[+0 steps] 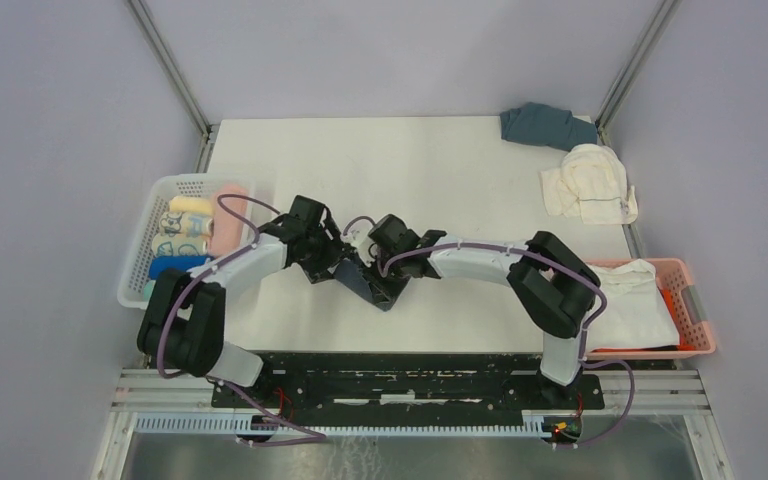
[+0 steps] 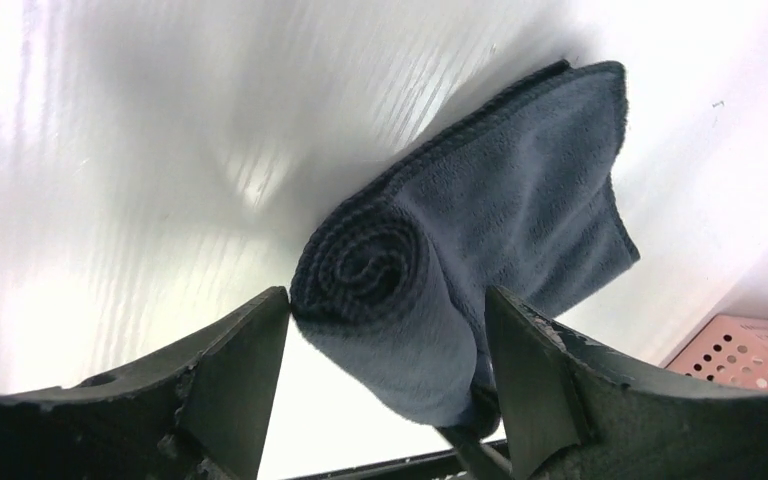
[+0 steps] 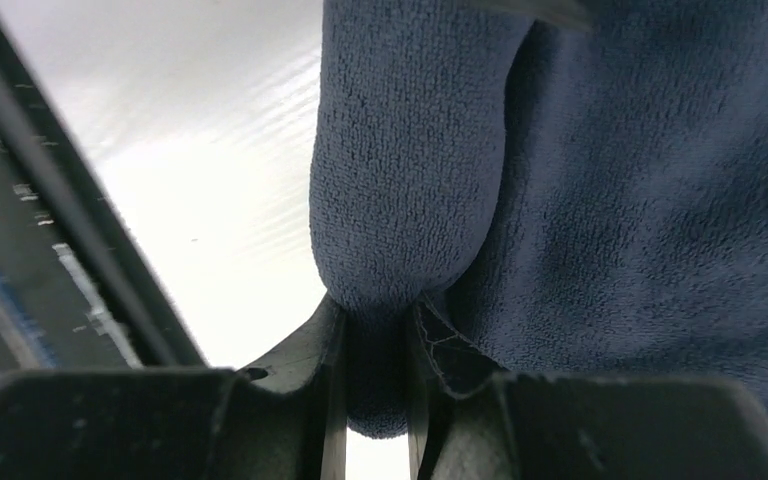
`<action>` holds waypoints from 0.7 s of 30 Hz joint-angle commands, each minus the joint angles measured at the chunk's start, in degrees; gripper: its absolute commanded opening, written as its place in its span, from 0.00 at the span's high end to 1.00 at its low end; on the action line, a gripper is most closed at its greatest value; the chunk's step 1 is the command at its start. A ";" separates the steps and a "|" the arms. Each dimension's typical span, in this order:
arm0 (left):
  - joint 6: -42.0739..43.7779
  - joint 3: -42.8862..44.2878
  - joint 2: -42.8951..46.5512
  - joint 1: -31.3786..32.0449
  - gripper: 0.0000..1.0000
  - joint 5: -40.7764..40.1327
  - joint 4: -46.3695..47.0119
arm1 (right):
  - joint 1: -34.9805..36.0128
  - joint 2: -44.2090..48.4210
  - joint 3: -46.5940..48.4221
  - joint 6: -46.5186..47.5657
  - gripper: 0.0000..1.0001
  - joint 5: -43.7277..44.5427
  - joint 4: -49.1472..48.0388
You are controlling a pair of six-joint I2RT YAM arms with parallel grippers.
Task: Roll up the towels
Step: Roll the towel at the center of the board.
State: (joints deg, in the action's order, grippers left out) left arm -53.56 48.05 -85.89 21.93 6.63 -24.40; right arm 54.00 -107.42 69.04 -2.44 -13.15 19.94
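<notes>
On the table (image 1: 410, 160), right gripper (image 3: 375, 345) pinches the half-rolled navy towel (image 2: 520, 200)

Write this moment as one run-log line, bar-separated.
navy towel: partly rolled | left gripper: open astride roll | right gripper: shut on navy towel

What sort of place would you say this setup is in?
Most likely a robotics lab test cell: a white table walled by plain grey panels on aluminium framing, two bolted-down arms at a dark towel, and lattice baskets of towels.
</notes>
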 commanded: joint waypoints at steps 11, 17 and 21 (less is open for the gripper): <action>-0.82 -4.26 8.10 0.33 0.20 3.73 0.56 | -14.99 -9.97 -7.62 -21.49 0.79 -40.99 -18.38; -1.10 -1.77 3.29 0.88 0.22 4.17 4.06 | -18.33 -13.94 -7.99 -25.42 0.80 -43.18 -20.81; -0.78 -0.56 -1.83 1.04 0.30 3.90 5.88 | -19.07 -13.89 -7.49 -25.42 0.79 -42.34 -19.75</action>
State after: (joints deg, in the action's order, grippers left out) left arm -53.67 44.64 -83.90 22.65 9.78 -22.70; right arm 35.44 -119.35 62.57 -27.90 -58.98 -0.91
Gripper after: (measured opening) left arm 0.730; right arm 0.270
